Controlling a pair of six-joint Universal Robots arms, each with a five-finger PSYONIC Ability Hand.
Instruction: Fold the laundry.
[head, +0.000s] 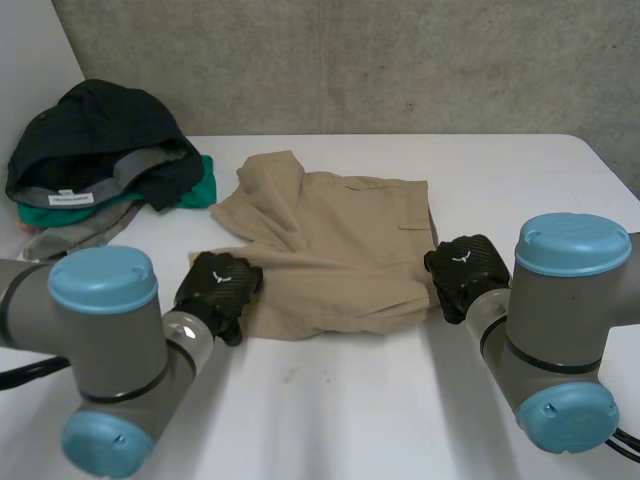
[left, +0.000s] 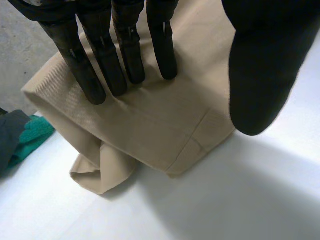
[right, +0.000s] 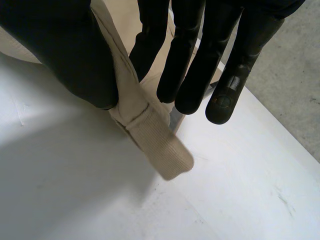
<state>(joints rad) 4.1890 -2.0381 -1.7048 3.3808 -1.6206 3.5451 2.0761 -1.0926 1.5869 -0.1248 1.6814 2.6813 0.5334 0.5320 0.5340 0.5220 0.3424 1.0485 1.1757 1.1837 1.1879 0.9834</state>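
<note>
Nearest the camera, two arms are recorded: the left arm (head: 102, 300) and the right arm (head: 565, 300), each with grey joints and light-blue caps. Two black hands are counted.

The left hand (head: 222, 288) is placed on the near left corner of the one tan garment (head: 330, 240). In its wrist view the fingers (left: 95, 70) are laid straight and close together on top of the cloth, while the thumb (left: 265, 65) is held apart over the bare table beside the hem; nothing is gripped.

The right hand (head: 462, 270) is set at the garment's near right edge. In its wrist view a folded band of the cloth is seen nipped between the thumb (right: 65, 55) and the fingers (right: 185, 75), its end sticking out past them.

The garment is spread at the middle of the white table (head: 350, 400), partly folded, with one pocket flap visible.

At the far left corner one pile of clothes (head: 100, 150) is noted: dark, grey and green pieces. One white label (head: 68, 199) is seen on it; its writing cannot be read.

Behind the table a grey concrete wall (head: 350, 60) is recorded.
</note>
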